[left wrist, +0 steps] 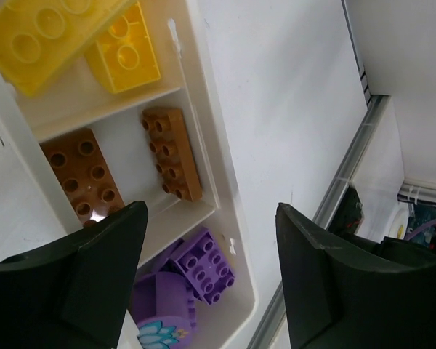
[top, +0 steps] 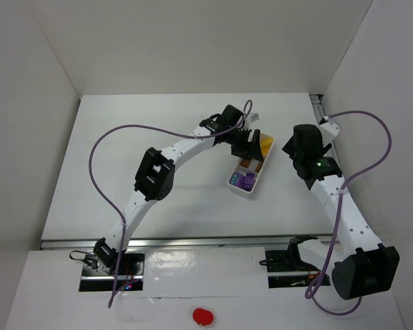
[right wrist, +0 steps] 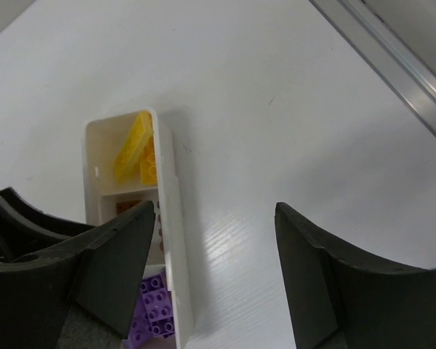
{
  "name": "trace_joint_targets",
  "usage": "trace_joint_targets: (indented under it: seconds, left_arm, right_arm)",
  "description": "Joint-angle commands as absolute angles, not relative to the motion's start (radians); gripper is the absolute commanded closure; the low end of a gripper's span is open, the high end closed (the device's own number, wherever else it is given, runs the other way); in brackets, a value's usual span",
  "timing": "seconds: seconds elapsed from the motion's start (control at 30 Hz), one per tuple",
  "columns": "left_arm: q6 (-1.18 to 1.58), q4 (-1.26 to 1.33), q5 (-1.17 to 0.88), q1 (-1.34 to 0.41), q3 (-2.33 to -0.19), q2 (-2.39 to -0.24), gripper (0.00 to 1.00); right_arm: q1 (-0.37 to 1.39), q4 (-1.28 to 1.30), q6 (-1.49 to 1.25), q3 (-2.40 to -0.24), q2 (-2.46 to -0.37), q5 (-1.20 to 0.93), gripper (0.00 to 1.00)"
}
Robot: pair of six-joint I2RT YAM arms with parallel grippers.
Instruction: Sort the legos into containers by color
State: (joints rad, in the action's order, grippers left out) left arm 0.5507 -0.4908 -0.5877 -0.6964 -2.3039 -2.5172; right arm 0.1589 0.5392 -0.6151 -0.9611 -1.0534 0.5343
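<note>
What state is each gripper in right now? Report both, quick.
Left gripper: open, fingers empty, above the tray.
Right gripper: open, fingers empty.

Glossy plastic legos [left wrist: 171,153] fill a smooth white tray [left wrist: 206,145] (seemingly plastic) on a matt table [left wrist: 291,109].

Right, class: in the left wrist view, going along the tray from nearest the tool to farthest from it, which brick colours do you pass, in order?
purple bricks → orange-brown bricks → yellow bricks, each colour in its own compartment of the white tray.
</note>
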Motion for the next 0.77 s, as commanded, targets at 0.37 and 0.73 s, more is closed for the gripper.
trace_joint_targets:
  seconds: [0.37,0.73]
  left_arm:
    - [0.437,-0.724,-0.315,-0.537,-1.999,-1.912,0.15]
    - [0.379,-0.769,-0.091,-0.399,-1.741,-1.654,0.15]
  right_arm:
    - [0.144,0.756,-0.941,-1.064,-1.195,0.768,0.0]
    - [0.126,0.776,-0.901,-1.101,-1.264,0.758,0.0]
